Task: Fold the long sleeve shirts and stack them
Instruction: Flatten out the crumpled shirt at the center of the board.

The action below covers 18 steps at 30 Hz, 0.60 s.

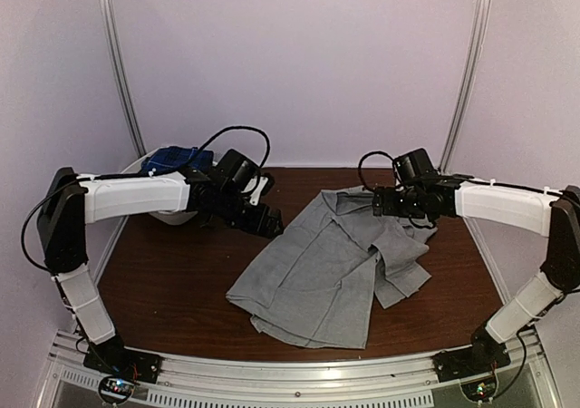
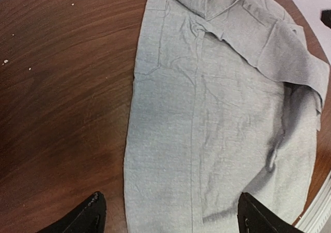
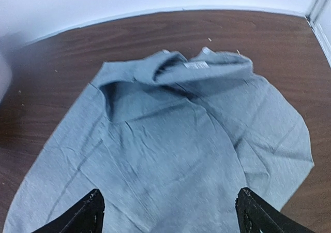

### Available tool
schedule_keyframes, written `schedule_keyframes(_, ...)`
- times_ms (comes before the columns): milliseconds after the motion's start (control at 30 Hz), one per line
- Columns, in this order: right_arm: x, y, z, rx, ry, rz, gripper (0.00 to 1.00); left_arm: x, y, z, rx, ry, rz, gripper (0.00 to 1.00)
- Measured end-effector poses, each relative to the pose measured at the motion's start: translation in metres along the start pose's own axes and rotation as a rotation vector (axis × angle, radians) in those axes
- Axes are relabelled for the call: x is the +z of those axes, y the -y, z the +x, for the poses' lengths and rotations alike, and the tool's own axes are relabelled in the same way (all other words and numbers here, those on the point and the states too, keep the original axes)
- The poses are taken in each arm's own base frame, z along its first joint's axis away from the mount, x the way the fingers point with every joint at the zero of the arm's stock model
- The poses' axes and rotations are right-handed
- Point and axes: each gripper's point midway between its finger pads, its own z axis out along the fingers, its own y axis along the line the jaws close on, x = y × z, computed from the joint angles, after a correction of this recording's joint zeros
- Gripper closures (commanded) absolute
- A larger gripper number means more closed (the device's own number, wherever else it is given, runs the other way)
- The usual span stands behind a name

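One grey long sleeve shirt (image 1: 322, 263) lies spread and rumpled on the brown table, collar toward the back. A dark blue shirt (image 1: 177, 160) is bunched in the basket at the back left. My left gripper (image 1: 269, 223) hovers at the grey shirt's left edge, open, nothing between its fingers. In the left wrist view the shirt (image 2: 217, 114) lies below the open gripper (image 2: 173, 217). My right gripper (image 1: 381, 203) hangs open over the collar end. The right wrist view has the shirt (image 3: 176, 145) and its collar label (image 3: 196, 65) beyond the open gripper (image 3: 170, 212).
A white basket (image 1: 172, 216) stands at the back left, partly behind my left arm. Bare table (image 1: 172, 281) lies left of the shirt. A metal rail (image 1: 299, 376) runs along the near edge, with pale walls and two upright poles behind.
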Motion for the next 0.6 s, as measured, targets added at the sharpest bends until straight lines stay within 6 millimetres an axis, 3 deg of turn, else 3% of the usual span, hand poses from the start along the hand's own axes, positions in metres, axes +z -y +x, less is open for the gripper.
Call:
schedule_keyframes(200, -0.011, 0.050, 0.083, 0.055, -0.105, 0.101, 0.12, 0.053, -0.023, 0.000, 0.020, -0.077, -0.046, 0.11)
schedule_keyframes(433, -0.016, 0.076, 0.110, 0.135, -0.104, 0.146, 0.15, 0.081, -0.033, 0.016, 0.044, -0.143, -0.064, 0.11)
schedule_keyframes(600, -0.001, 0.085, 0.120, 0.197, -0.129, 0.140, 0.28, 0.090, -0.035, 0.027, 0.045, -0.176, -0.061, 0.17)
